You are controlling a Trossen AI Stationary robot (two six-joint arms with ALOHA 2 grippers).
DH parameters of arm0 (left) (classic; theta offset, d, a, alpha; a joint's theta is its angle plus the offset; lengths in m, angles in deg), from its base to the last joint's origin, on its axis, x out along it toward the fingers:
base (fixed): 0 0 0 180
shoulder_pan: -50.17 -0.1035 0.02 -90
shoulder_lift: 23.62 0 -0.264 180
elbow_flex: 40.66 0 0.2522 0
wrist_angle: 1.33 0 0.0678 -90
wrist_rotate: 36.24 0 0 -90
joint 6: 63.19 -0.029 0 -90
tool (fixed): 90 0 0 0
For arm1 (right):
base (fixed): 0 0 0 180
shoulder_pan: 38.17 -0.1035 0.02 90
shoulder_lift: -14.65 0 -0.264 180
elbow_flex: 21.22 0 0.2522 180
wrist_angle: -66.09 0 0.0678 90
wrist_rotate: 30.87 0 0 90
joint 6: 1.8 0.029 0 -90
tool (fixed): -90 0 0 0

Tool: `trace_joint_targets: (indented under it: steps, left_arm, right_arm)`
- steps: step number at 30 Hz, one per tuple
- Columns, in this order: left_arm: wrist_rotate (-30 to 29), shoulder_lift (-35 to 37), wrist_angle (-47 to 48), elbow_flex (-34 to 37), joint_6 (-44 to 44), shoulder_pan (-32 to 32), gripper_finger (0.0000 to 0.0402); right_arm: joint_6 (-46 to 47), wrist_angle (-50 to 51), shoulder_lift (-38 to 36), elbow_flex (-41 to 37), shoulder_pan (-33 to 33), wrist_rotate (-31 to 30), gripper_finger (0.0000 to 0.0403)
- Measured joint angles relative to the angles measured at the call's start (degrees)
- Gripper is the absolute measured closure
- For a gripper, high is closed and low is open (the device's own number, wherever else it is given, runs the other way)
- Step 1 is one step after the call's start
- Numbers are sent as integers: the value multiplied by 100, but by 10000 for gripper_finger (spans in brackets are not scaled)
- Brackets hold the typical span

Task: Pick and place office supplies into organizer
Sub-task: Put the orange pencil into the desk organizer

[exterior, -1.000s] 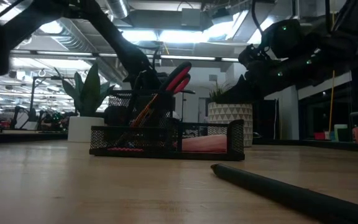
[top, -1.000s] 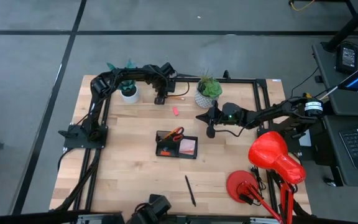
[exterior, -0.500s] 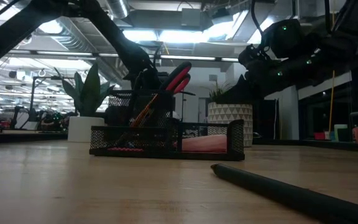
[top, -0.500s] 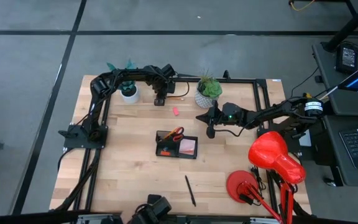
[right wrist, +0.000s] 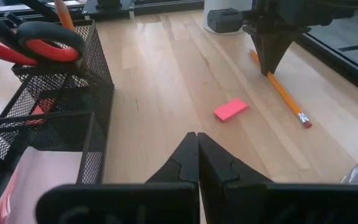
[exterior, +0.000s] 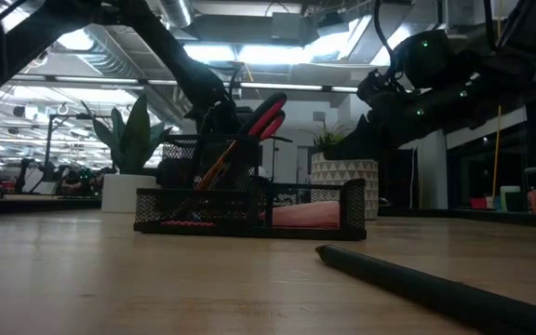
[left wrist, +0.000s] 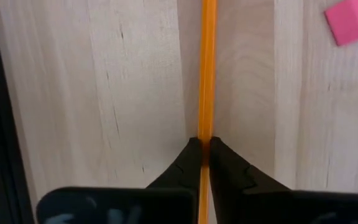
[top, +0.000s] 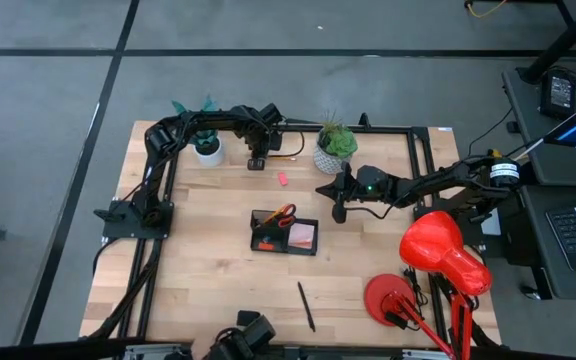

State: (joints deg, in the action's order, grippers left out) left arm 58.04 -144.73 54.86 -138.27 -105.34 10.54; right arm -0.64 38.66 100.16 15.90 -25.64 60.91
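An orange pencil (left wrist: 207, 68) lies on the table near the far edge, between the two potted plants, and my left gripper (left wrist: 204, 149) is shut on it. A pink eraser (right wrist: 230, 109) lies just nearer. The black mesh organizer (top: 284, 232) stands mid-table with red-handled scissors (right wrist: 36, 38) upright in it and a pink block in its flat compartment. A dark pen (top: 306, 305) lies near the front edge. My right gripper (right wrist: 197, 140) hovers shut to the right of the organizer, touching nothing. My left gripper pinches the pencil's shaft (right wrist: 272, 76) between its two fingertips, nearer the end away from the pencil's eraser tip (right wrist: 303, 121). The fingers (right wrist: 270, 56) come from above, pointing down, one on either side of the shaft. The pencil lies flat on the table.
Two potted plants stand at the far edge: one (top: 206, 145) left of my left gripper, one (top: 335, 148) to its right. A red desk lamp (top: 438, 255) stands at the near right. Black frame rails run along the table's edges.
My left gripper has shut on the pencil while staying in place near the far edge. The pencil has not moved.
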Motion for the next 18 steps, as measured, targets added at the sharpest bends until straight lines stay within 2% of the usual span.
trace_joint_targets:
  steps: [6, 18]
  left_arm:
    - [-190, 215, 124, 45, 87, -17, 396]
    - [48, 1058, 368, 21, 242, 72, 401]
  right_arm:
    - [-17, 120, 0, 0, 0, 0, 402]
    - [138, 546, 2, 0, 0, 2, 402]
